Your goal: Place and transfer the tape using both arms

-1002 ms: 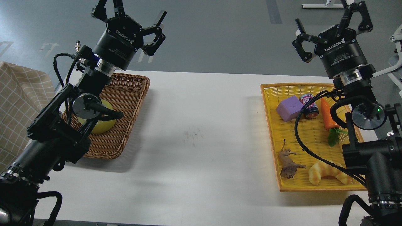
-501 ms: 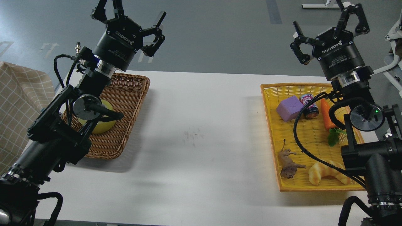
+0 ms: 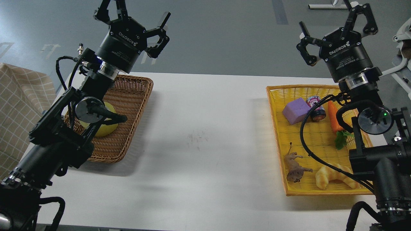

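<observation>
The tape, a yellow roll, lies in the brown wicker basket at the table's left, and my left arm hides most of it. My left gripper is open and empty, held high above the basket's far end. My right gripper is open and empty, held high above the far end of the yellow tray at the right. Both grippers are well apart from the tape.
The yellow tray holds a purple block, a small jar, a toy carrot, a toy animal and a croissant toy. A checked cloth lies at the far left. A white table spans between the baskets.
My right gripper has barely moved. My left gripper has not moved. Both stay open, and nothing on the table has moved.
</observation>
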Robot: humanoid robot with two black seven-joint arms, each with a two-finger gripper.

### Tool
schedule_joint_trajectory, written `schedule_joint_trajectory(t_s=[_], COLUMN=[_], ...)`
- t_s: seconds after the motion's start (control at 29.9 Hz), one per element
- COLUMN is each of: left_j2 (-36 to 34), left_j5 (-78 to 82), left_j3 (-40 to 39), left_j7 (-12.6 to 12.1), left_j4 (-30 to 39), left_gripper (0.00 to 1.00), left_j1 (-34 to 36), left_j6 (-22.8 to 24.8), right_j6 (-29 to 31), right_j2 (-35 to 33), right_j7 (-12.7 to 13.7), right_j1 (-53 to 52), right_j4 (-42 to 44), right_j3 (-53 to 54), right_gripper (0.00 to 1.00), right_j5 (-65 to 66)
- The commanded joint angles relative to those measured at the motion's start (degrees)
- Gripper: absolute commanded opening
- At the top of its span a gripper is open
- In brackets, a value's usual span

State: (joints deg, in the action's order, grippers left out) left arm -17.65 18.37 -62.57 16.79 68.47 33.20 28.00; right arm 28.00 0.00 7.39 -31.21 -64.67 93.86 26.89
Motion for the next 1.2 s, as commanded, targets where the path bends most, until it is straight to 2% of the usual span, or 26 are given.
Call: schedule_joint_trajectory(t_s=[0.0,1.17], left_j2=[0.2,1.7], left_j5=[0.0,0.1], left_j3=[-0.2,-0.2], left_j7=[0.0,0.0], left_j4=[0.0,-1.6], left_gripper=[0.98,0.98], left_j1=[-0.1,-0.9], left_j6=[0.0,0.0], right_j6=[0.0,0.0], right_j2=[0.0,0.0], right_j7=[0.0,-0.7], right_j1=[0.2,1.3], right_j4=[-0.1,0.0], right_j3=[0.0,0.6], right_gripper=[1.0,1.0], right_j5=[0.0,-0.1])
